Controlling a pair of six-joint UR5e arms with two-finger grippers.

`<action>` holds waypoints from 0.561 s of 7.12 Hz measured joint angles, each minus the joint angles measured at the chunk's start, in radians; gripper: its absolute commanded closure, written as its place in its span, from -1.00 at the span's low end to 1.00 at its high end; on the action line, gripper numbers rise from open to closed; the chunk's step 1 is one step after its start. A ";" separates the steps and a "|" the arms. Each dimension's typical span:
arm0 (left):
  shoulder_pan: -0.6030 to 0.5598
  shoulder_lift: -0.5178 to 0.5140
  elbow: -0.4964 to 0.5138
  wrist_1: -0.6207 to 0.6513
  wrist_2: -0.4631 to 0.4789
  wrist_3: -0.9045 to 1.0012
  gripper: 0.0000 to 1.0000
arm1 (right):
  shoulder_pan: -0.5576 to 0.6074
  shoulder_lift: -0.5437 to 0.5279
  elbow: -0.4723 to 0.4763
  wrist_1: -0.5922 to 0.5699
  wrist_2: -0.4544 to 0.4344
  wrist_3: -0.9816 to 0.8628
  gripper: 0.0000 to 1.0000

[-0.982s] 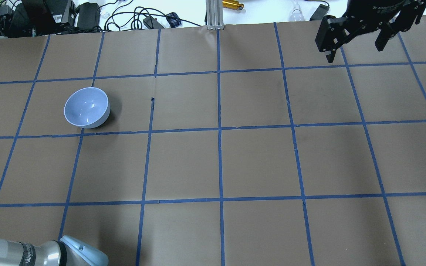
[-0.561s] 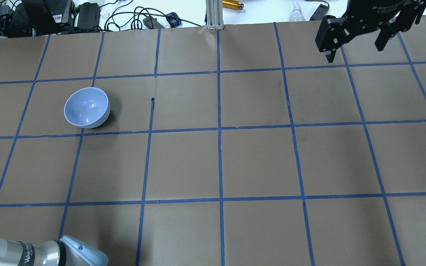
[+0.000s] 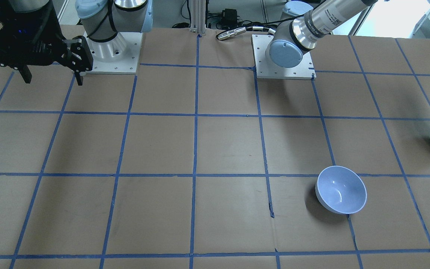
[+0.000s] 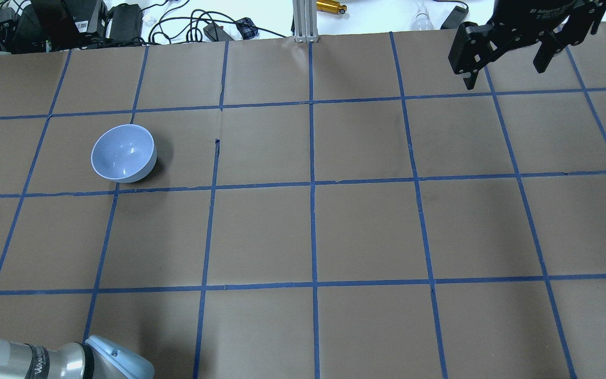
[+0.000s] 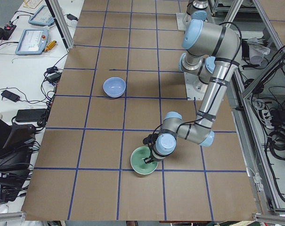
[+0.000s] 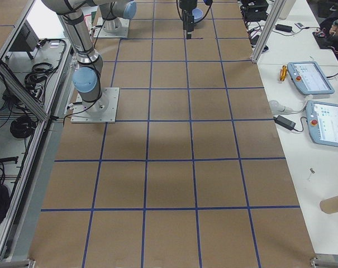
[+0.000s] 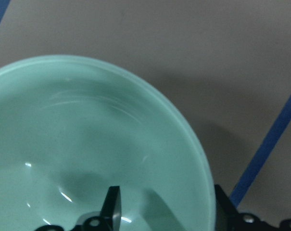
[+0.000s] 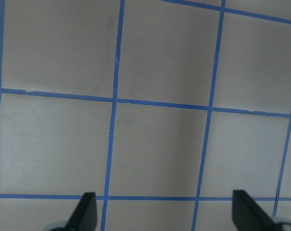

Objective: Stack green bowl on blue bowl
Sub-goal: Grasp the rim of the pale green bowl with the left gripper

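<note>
Left end effector (image 7: 165, 204): open partway and low over the green bowl (image 7: 87, 144), straddling its rim. One finger (image 7: 112, 208) hangs inside the bowl, away from the wall; the other sits just outside the rim. It is not clamped, and the pictures do not settle whether the outer finger touches the rim.

Right end effector (image 4: 508, 58): spread wide, holding nothing, and raised over the far right part of the surface (image 4: 366, 231). Its wrist view shows only bare brown paper and blue tape lines between the fingers.

Green bowl: upright on the surface at the robot's far left end. It is outside the overhead view and just inside the edge of the front-facing view.

Blue bowl (image 4: 123, 153): upright and empty on the left half of the surface, well apart from the green bowl, with nothing touching it.

Change from the earlier overhead frames: the blue bowl lies in the same square, and the right end effector hangs in the same place with the same spread. The left arm's segment at the lower-left corner has barely shifted.
</note>
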 measured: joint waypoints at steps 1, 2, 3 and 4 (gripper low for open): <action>-0.001 0.002 0.000 -0.004 0.004 0.001 1.00 | 0.000 0.000 0.000 0.000 0.000 0.000 -1.00; -0.001 0.007 -0.001 -0.010 0.007 0.000 1.00 | -0.001 0.000 0.000 0.000 0.000 0.000 -1.00; -0.001 0.011 -0.002 -0.015 0.009 -0.006 1.00 | -0.001 0.000 0.000 0.000 0.000 0.000 -1.00; -0.001 0.015 -0.002 -0.018 0.010 -0.013 1.00 | -0.001 0.000 0.000 0.000 0.000 0.000 -1.00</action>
